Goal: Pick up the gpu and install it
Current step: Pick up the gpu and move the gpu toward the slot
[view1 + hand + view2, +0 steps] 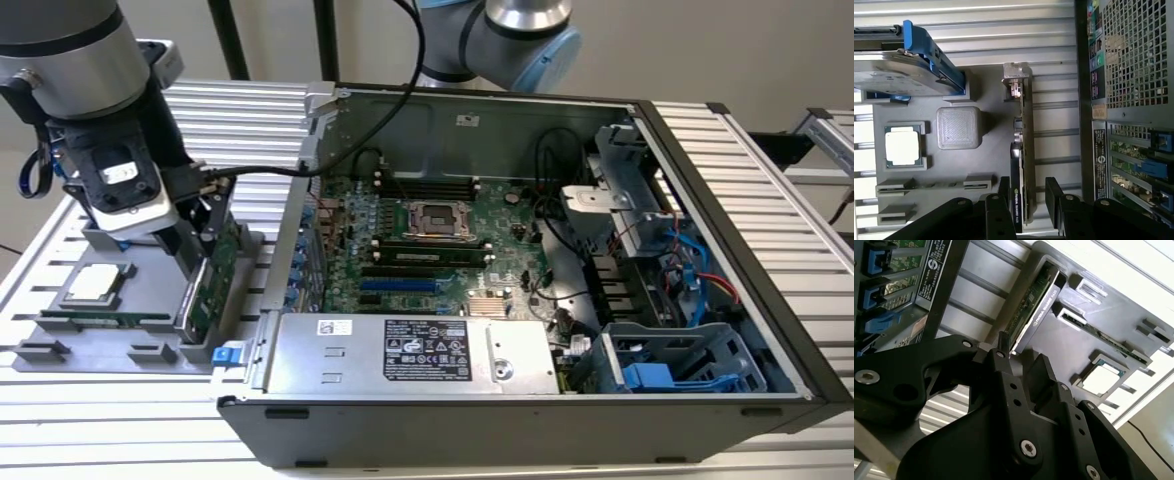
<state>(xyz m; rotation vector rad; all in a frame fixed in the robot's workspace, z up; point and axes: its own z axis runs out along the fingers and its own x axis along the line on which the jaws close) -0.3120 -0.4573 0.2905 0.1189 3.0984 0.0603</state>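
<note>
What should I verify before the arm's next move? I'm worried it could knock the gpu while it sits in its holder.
1. The gpu stands on edge in the gray fixture: ok.
2. The gripper is open: ok.
3. The fingers flank the gpu, one on each side, in the first wrist view: ok.
4. How far down the gpu the fingers reach: cannot tell.
5. The hard drive lies apart from the fingers: ok.
6. The computer case is open, with the motherboard exposed: ok.
</note>
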